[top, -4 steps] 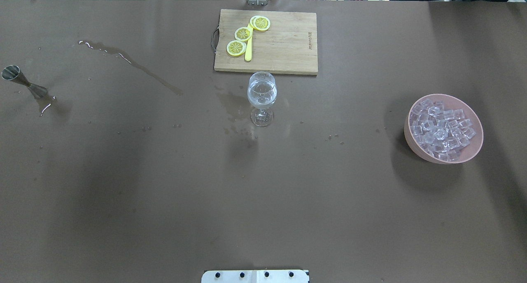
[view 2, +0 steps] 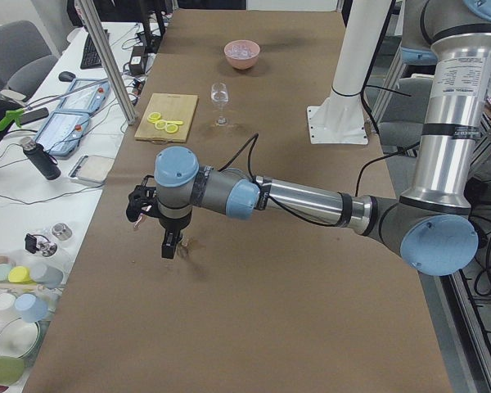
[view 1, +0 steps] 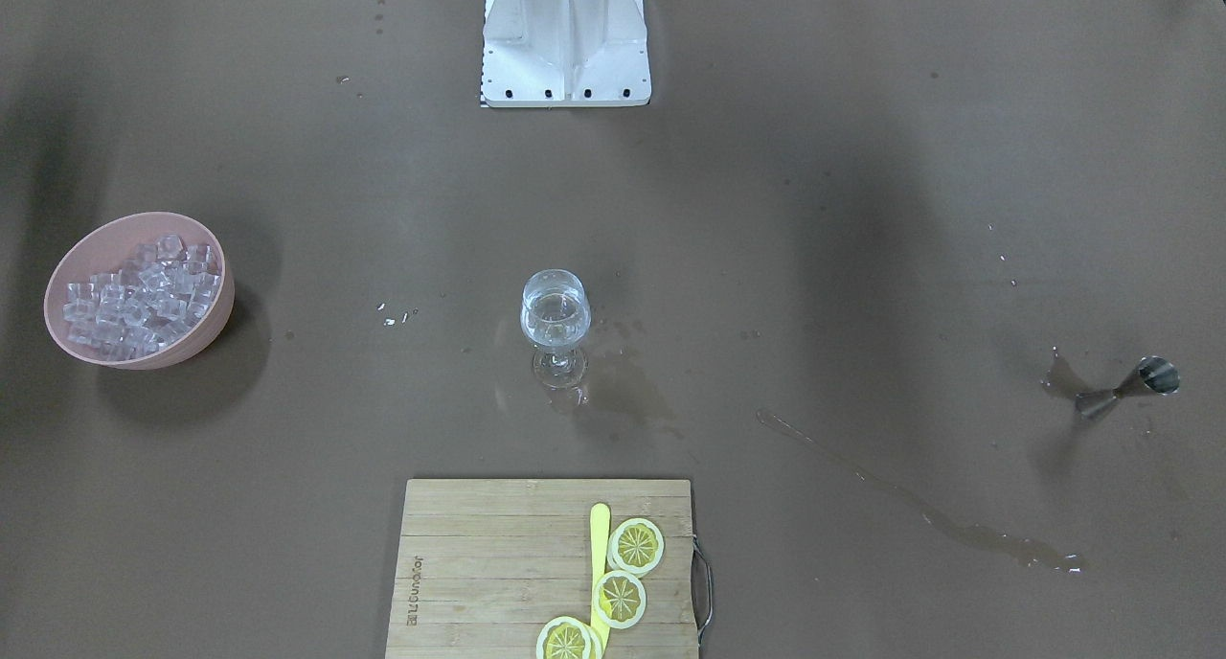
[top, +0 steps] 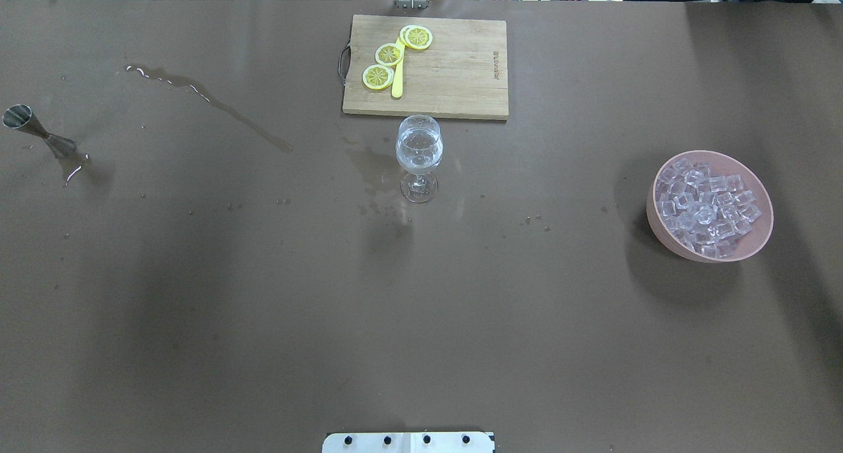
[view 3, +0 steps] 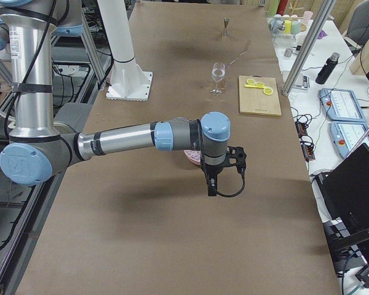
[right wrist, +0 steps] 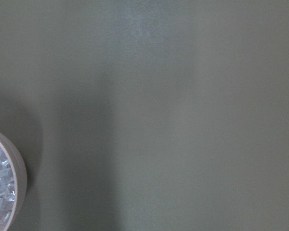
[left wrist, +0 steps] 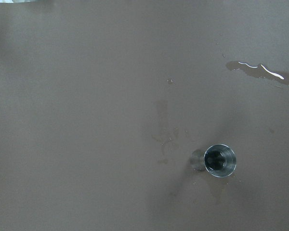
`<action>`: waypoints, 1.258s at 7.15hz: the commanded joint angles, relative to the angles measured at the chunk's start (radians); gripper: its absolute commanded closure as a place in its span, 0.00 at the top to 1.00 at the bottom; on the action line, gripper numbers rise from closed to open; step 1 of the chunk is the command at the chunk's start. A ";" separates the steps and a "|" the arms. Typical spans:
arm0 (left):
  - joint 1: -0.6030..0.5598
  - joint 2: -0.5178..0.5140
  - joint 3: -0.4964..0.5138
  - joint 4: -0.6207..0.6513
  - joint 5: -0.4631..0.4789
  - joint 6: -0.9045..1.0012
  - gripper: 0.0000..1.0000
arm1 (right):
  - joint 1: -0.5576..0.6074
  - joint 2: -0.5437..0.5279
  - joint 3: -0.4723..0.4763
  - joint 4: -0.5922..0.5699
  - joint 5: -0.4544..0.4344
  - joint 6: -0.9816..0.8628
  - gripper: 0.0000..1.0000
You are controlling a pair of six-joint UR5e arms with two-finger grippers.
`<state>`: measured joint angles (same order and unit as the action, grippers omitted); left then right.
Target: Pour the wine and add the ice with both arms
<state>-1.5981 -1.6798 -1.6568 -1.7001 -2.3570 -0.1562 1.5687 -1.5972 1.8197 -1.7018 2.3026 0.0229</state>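
Over the counter hang the left arm and the right arm. I cannot tell if the left fingers or the right fingers are released or clenched. The bowl at the right holds the ice. The wine is in the glass at the centre.

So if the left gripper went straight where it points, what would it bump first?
Most likely the bare brown table, just beside the metal jigger. The left gripper points straight down, and its wrist view shows the jigger off to one side. Depth is hard to judge.
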 commanded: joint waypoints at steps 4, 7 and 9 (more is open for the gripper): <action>0.004 -0.020 -0.066 -0.180 -0.001 -0.144 0.98 | -0.024 -0.013 0.091 -0.010 0.015 0.133 1.00; 0.061 0.043 0.080 -0.510 0.111 -0.237 0.98 | -0.116 -0.018 0.174 -0.007 0.018 0.311 1.00; 0.166 0.070 0.233 -0.831 0.282 -0.360 0.98 | -0.188 -0.007 0.191 0.002 0.008 0.421 1.00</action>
<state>-1.4955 -1.6273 -1.5043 -2.3564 -2.1763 -0.4483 1.4234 -1.6110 1.9986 -1.7029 2.3167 0.3810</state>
